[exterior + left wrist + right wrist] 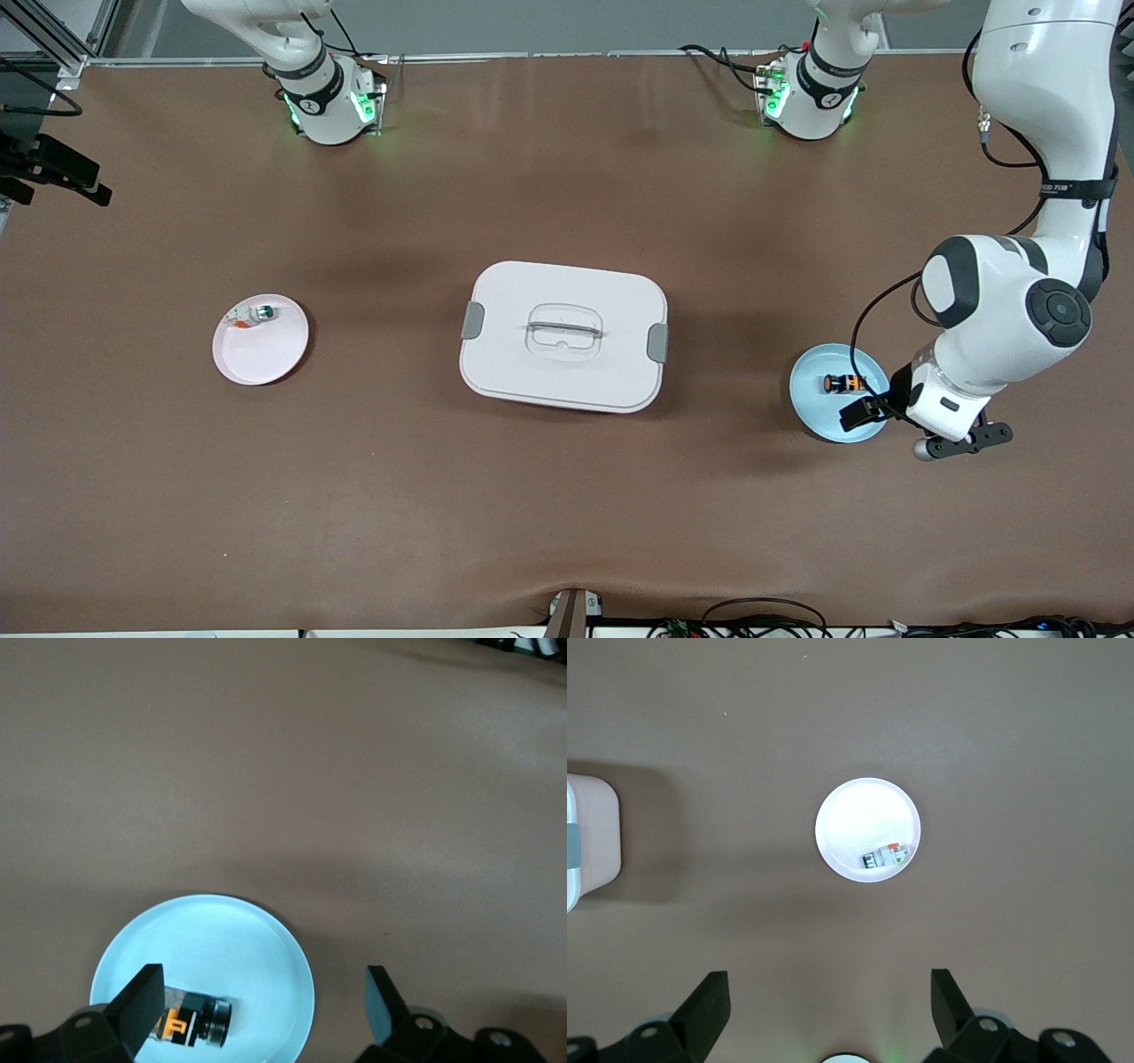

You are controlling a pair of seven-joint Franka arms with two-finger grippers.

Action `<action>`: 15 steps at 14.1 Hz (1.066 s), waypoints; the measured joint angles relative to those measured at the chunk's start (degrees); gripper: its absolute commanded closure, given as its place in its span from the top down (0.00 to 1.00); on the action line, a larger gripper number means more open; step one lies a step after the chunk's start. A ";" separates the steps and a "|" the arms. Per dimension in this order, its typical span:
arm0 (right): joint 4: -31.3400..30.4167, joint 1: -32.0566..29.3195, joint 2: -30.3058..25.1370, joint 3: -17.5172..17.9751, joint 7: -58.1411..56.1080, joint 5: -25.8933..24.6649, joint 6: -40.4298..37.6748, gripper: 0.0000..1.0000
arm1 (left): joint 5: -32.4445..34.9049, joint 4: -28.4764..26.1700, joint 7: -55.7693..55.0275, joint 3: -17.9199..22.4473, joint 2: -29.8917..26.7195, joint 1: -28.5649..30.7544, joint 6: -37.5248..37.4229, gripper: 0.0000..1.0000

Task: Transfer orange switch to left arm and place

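Front view coverage shows the orange switch lying on the blue plate toward the left arm's end of the surface, so no part of the transfer is judged done: the pick, the carry around the box and any handover are all left. The left tool is held well above the plate's edge, its fingers spread wide with nothing pinched; in the left wrist view the orange switch is seen beside one finger, untouched. The box sits in the middle of the surface, between the blue plate and a pink plate that carries a small white piece with green tip. The right tool is seen in its own wrist view, spread and empty, high over the pink plate; that arm is taken to be waiting. Part of the switch is hidden by the left finger, and the right tool is partly cut off in the front view.
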 measured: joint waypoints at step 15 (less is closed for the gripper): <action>-0.09 0.18 0.00 0.02 4.89 1.49 0.23 1.00 | 3.66 -1.58 6.55 -0.08 -17.49 2.85 -16.09 1.00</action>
